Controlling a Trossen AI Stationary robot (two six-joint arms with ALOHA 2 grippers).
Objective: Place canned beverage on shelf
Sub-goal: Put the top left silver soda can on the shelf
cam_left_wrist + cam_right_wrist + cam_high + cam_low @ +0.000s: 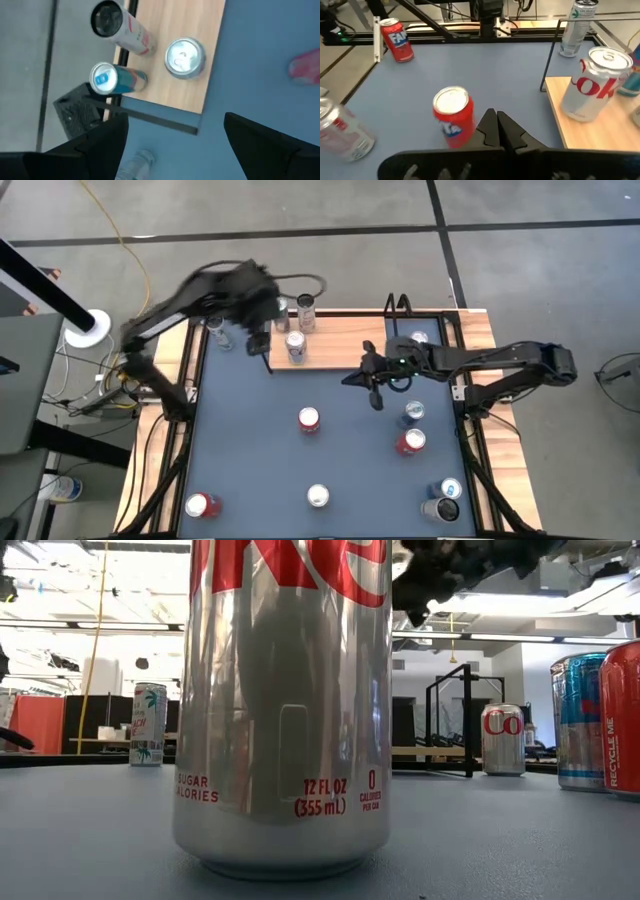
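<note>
Grey-blue tabletop (250, 460) carries scattered cans; the shelf (340, 340) at its far edge holds three. Left gripper (262, 340) hangs above them, fingers spread, empty, silver can (184, 58) standing on the board below. Raise it straight to avoid tipping neighbours. Right gripper (496, 131), pressed together, moves near a red can (309, 420)

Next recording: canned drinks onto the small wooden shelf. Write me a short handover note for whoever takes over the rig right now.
Left gripper: open, empty, above the shelf at its left end.
Right gripper: shut, empty, over the table beside the shelf's right part.
Done: three cans upright on the shelf's left end, including a silver Coke can.
Left: several cans stand on the table, such as the red can at centre.
</note>
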